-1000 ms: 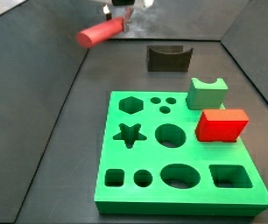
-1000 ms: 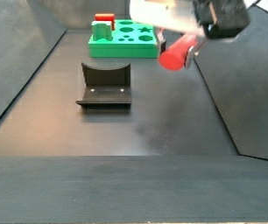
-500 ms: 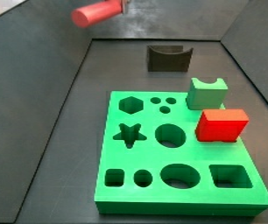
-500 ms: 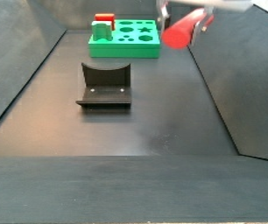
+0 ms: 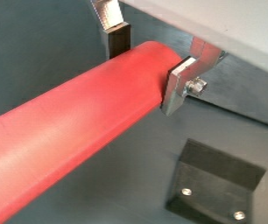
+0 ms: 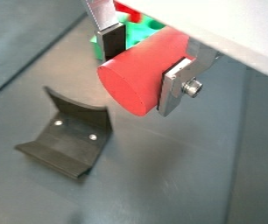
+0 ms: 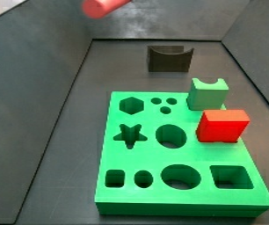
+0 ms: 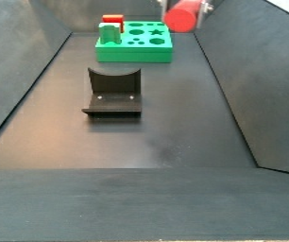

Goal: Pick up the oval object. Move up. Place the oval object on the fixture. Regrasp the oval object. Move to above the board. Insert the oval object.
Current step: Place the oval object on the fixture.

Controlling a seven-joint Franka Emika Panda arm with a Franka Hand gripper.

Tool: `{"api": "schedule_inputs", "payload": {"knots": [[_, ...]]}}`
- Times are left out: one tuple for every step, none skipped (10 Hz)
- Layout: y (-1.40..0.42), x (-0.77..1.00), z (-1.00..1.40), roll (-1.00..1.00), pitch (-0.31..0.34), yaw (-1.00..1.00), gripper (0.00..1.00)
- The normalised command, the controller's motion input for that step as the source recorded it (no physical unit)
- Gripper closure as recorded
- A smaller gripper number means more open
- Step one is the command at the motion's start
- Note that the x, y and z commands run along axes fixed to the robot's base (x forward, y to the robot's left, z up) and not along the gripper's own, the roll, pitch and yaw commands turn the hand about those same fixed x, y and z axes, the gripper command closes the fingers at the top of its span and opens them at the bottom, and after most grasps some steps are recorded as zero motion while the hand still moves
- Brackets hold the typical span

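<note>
My gripper (image 5: 148,57) is shut on the oval object (image 5: 78,131), a smooth salmon-red peg held across the fingers; it also shows in a wrist view (image 6: 139,74). In both side views the peg shows, high above the floor, at the frame's top edge (image 7: 104,6) (image 8: 182,15). The fixture (image 7: 169,58), a dark notched block, stands on the floor below and apart from it (image 8: 113,91) (image 6: 68,140) (image 5: 218,179). The bright green board (image 7: 184,154) with cut-out holes lies on the floor (image 8: 136,43).
A red cube (image 7: 222,125) and a light green notched block (image 7: 207,92) sit on the board's edge. Dark sloping walls (image 7: 32,61) enclose the floor on both sides.
The gripper has risen with the oval object, almost leaving the top of both side views. Nothing on the floor moved.
</note>
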Motion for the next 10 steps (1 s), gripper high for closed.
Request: {"api": "schedule_inputs", "payload": {"knots": [[-0.26, 1.0, 0.12, -0.06, 0.039, 1.0, 1.0], [-0.23, 1.0, 0.11, -0.08, 0.071, 1.0, 1.0], [-0.19, 1.0, 0.09, -0.1, 0.106, 0.76, 1.0], [-0.17, 1.0, 0.08, -0.1, 0.111, 0.6, 1.0], [-0.13, 1.0, 0.06, -0.1, 0.114, 0.34, 1.0], [-0.11, 1.0, 0.05, -0.1, 0.119, 0.22, 1.0], [-0.08, 1.0, 0.04, -0.09, 0.127, 0.13, 1.0], [-0.07, 1.0, 0.04, -0.09, 0.129, 0.1, 1.0], [-0.05, 0.91, 0.03, -0.09, 0.14, 0.06, 1.0], [-0.03, 0.81, 0.02, -0.09, 0.149, 0.05, 1.0]]}}
